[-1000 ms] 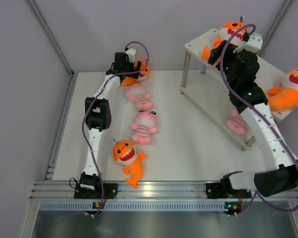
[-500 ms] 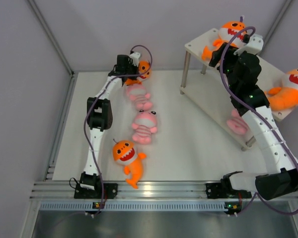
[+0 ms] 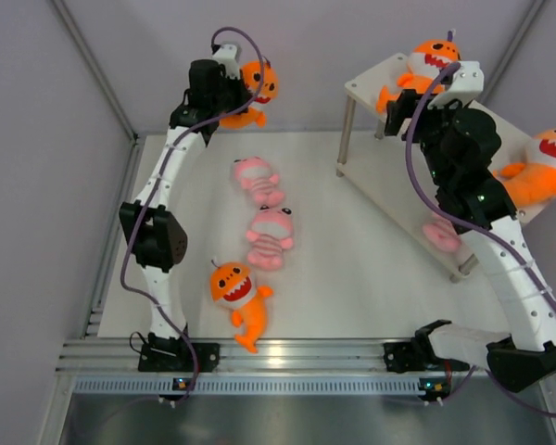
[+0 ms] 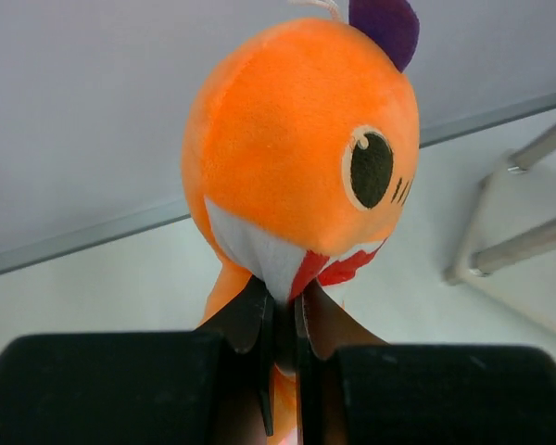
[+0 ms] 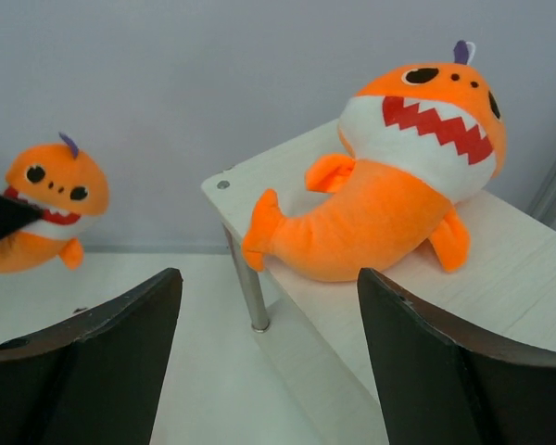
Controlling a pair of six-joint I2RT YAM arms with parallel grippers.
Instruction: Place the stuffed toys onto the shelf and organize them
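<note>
Fingers [image 4: 259, 320] of the left gripper [image 4: 283, 320] pinched tight on the white-and-red mouth of an orange shark plush [image 4: 301, 158], head up, lifted clear of the table [image 3: 352, 269] and close to the back wall [image 3: 352, 37]. Half a second ago, low over the table, just beside the far pink striped plush [image 3: 258, 178]. Open white surface to the right, as far as the legs of the shelf [image 3: 363, 88]. Right gripper [image 5: 269, 278] spread wide, gripping nothing, hovering before the shelf's corner, shifted slightly upward since then. Second orange shark [image 5: 389, 185] lying on the top board by that corner, tail near the edge. Third shark [image 3: 547, 171] at the board's right end, third pink plush [image 3: 442, 232] on the lower tier. On the table, unmoved, second pink plush [image 3: 271, 236] and fourth shark [image 3: 241, 301], in a line toward the arm bases.
</note>
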